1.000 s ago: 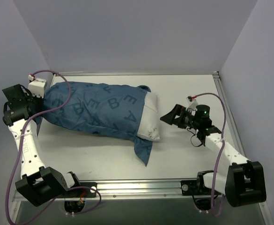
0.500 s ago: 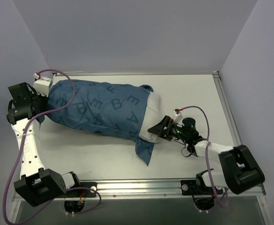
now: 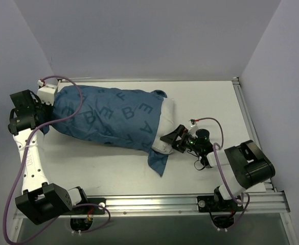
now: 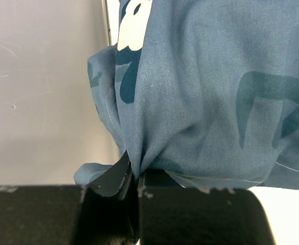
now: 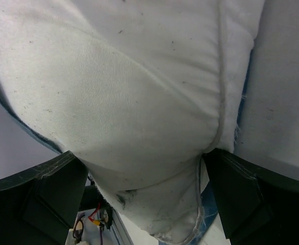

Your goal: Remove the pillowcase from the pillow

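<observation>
Lying lengthwise across the flat white desk (image 3: 210, 97), the large blue fabric pillowcase (image 3: 108, 115), printed with alphabet letters in a darker blue, covers most of the plump, plain white rectangular pillow (image 3: 165, 125). Only the pillow's right end shows, bulging out of the open mouth of the cover. A loose pointed flap of the blue cloth trails from that mouth toward the near edge of the desk and lies flat on it.

At the far left, the left end effector (image 3: 44, 109) is clamped tight on a bunched fold of the pillowcase at its closed end. In the left wrist view the cloth gathers into a narrow pinch that runs down between the two dark fingers (image 4: 108, 204), with creases fanning up from the pinch, and a white-and-dark printed patch sits near the top of that view. A purple cable (image 3: 67, 87) loops from this arm over the left part of the cover.

On the right, the right end effector (image 3: 169, 139) sits at the near right corner of the exposed pillow, its jaws spread wide. The right wrist view shows the white stuffing and a stitched seam filling the gap, one dark finger on each side of the corner. Both fingers look to be against the fabric, but whether they press on it I cannot tell. A sliver of blue cloth shows at either side behind the pillow.
</observation>
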You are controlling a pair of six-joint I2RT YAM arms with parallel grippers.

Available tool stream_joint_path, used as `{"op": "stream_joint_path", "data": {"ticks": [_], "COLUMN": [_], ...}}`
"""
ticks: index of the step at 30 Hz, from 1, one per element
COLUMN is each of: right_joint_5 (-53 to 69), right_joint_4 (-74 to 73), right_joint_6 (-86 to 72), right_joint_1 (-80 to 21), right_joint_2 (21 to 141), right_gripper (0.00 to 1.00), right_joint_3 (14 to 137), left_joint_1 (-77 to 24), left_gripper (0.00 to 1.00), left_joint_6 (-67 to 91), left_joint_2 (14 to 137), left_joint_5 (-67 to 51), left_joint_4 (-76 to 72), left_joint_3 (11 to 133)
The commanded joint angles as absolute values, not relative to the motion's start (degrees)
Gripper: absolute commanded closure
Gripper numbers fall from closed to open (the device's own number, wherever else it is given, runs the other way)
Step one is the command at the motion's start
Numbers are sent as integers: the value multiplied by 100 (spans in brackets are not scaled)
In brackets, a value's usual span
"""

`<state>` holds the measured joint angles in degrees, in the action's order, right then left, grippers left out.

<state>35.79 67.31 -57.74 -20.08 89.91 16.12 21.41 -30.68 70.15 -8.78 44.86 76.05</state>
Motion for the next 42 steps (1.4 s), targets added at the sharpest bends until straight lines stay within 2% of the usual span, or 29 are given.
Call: {"op": "stream_joint_path", "data": {"ticks": [1,5,13,26,28,32,36,42], "right_joint_5": [3050,2909,3120,3981,4016,4061,3955,3753], "right_joint_4": [5953,4809,5220,9337,10164,10871,10365,7966], "right_joint_6": [-5380,-5036,-5299,-6371,-6758,-7154,-6971,-5785], "right_joint_1": [-1908,-1741,-1521,-1652,-1696,-1696,-1687,-1705], "right_joint_2": [8457,7771,7804,10131,10344,10530,10030,8729], "right_gripper": [0,0,0,0,0,0,0,0], "right_joint_3": [1652,1609,1029,1687,1722,1793,1889,2555], "left_joint_1": [2066,2065,2065,2065,2065,2057,2048,2039], "left_gripper": [98,98,98,98,98,98,98,98], "left_joint_6": [-3041,-3094,-3146,-3129,-3138,-3111,-3120,-3138], "left_joint_2": [6829,6812,6776,6785,6803,6829,6820,6820], "left_joint_5": [-1099,-1081,-1116,-1116,-1099,-1116,-1090,-1090], "left_joint_4": [4272,4254,4254,4219,4228,4227,4219,4228], "left_joint_3": [7647,7620,7585,7532,7532,7532,7541,7532]}}
